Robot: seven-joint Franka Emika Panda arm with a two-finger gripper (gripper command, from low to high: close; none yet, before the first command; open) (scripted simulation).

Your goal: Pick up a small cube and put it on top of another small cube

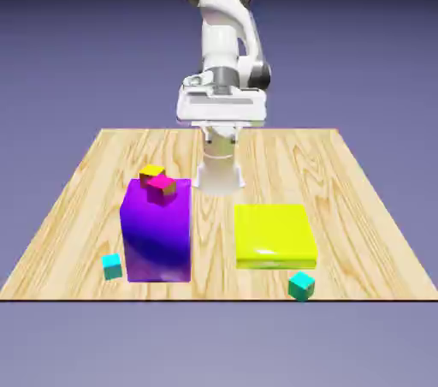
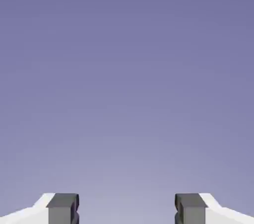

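The small cube (image 1: 301, 286) sits near right; my claw (image 2: 127, 209) is spread wide (nothing between its tips).

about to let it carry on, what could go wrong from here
The magenta cube sits on the tall purple block, so a low swing of the arm might knock it off. The teal-green cube lies close to the table's near edge and could be pushed over it. The end effector is open with only backdrop in its view, so its aim may need correcting.
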